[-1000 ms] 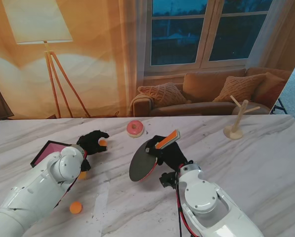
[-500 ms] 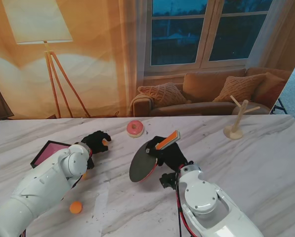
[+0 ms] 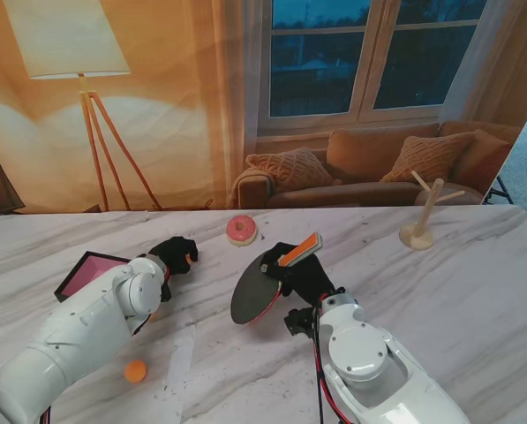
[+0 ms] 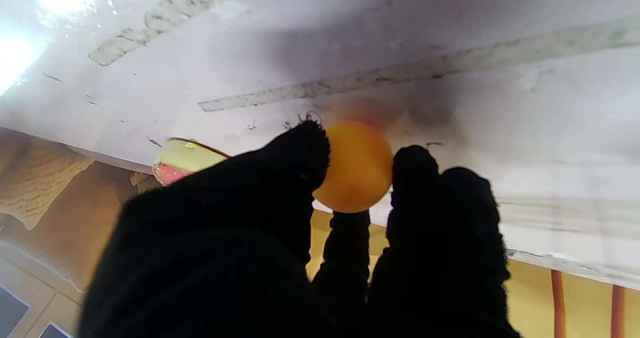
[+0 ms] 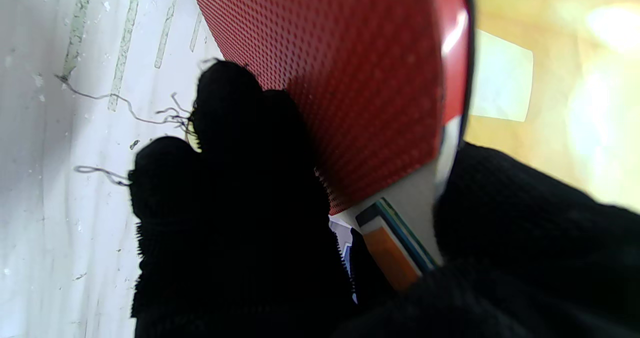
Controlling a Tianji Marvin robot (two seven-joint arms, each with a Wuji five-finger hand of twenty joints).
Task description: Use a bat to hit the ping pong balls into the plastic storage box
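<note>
My left hand [image 3: 172, 256], in a black glove, is shut on an orange ping pong ball [image 3: 191, 258]. The left wrist view shows the ball [image 4: 354, 166] pinched between gloved fingertips [image 4: 300, 153] just over the marble table. My right hand [image 3: 300, 274] is shut on the bat [image 3: 256, 297], whose orange handle [image 3: 299, 249] sticks up and whose dark blade hangs toward the table. In the right wrist view the red rubber face [image 5: 340, 68] shows in the upper middle. A second orange ball [image 3: 135, 371] lies on the table near my left forearm. The black box with a pink inside [image 3: 86, 274] sits at the left.
A pink frosted doughnut [image 3: 241, 230] lies farther from me, between the hands; its edge [image 4: 180, 160] shows in the left wrist view. A wooden peg stand [image 3: 419, 225] rises at the far right. My left arm [image 3: 78, 336] covers part of the box.
My left hand has closed tighter around the ball and moved down toward the table. The right hand and bat have not moved.
</note>
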